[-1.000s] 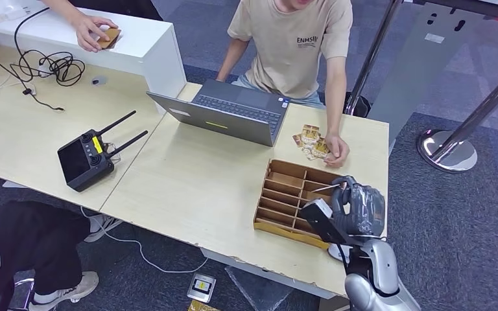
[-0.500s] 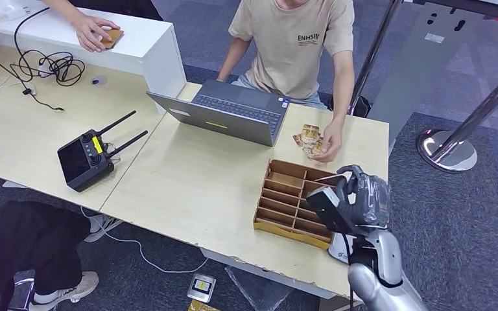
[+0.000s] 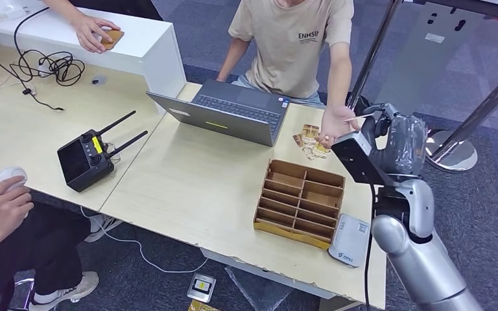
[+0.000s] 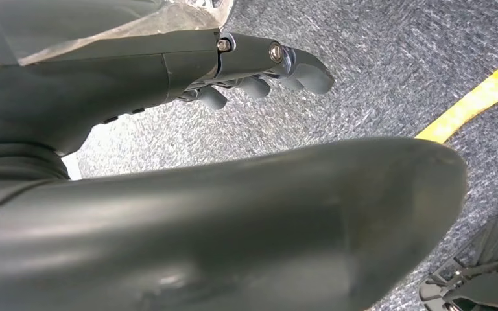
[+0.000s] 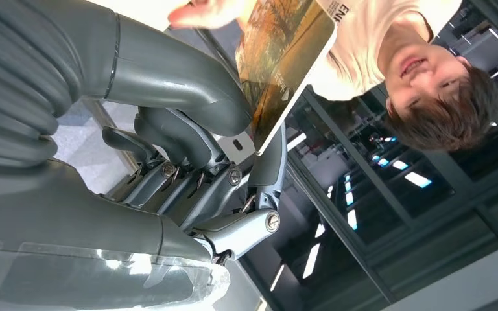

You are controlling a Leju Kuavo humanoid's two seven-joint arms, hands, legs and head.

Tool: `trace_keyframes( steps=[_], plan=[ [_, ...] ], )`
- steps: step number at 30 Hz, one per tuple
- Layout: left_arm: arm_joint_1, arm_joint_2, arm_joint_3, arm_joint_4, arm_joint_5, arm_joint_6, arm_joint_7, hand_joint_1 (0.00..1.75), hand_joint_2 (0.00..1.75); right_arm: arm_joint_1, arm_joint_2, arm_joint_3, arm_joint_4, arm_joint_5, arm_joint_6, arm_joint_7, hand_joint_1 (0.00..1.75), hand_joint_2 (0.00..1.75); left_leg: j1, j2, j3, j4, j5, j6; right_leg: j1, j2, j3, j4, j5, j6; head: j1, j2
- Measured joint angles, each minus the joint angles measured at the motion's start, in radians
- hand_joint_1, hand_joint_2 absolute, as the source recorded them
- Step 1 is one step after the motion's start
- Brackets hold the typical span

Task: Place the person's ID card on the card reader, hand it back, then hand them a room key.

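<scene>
At about two o'clock over the bench (image 3: 188, 188), the right hand (image 3: 399, 139) pinches the card (image 5: 284, 58) just beside the person's open hand (image 3: 334, 121), and an early release could let it fall among the loose cards (image 3: 308, 140) below.

Right hand (image 5: 168, 129) fingers (image 5: 259, 168) pinch room key (image 5: 285, 61); person's hand (image 5: 201, 11) near.
</scene>
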Motion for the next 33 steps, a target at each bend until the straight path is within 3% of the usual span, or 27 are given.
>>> trace_keyframes(
  steps=[9,14,21,33],
  plan=[
    [0.0,-0.002,0.0,0.0,-0.011,-0.003,0.0,0.0,0.0,-0.021,-0.006,-0.004,-0.008,0.002,-0.005,-0.007,1.75,1.75,0.0,0.0,0.0,0.0,0.0,0.0,0.0,0.0,0.0,0.0,0.0,0.0,0.0,0.0],
    [-0.007,-0.004,-0.002,0.0,-0.043,-0.016,-0.002,0.0,0.0,-0.133,-0.013,-0.008,0.037,0.005,-0.005,-0.035,1.75,1.75,0.0,0.0,0.0,0.0,0.0,0.0,0.0,0.0,0.0,0.0,0.0,0.0,0.0,0.0],
    [-0.03,-0.008,-0.005,-0.003,-0.089,-0.039,0.001,0.0,0.0,-0.297,-0.017,0.006,0.247,0.122,-0.007,-0.066,1.75,1.75,0.0,-0.001,-0.001,0.0,0.0,0.0,0.0,0.0,0.0,0.0,0.001,0.001,0.0,0.0],
    [-0.049,-0.009,-0.006,-0.008,-0.141,-0.048,0.007,0.0,0.0,-0.411,-0.027,0.096,0.577,0.329,0.044,-0.016,1.75,1.75,0.0,-0.001,-0.002,0.0,0.0,0.0,0.0,-0.001,-0.001,0.0,0.001,0.001,0.0,0.0]
  ],
)
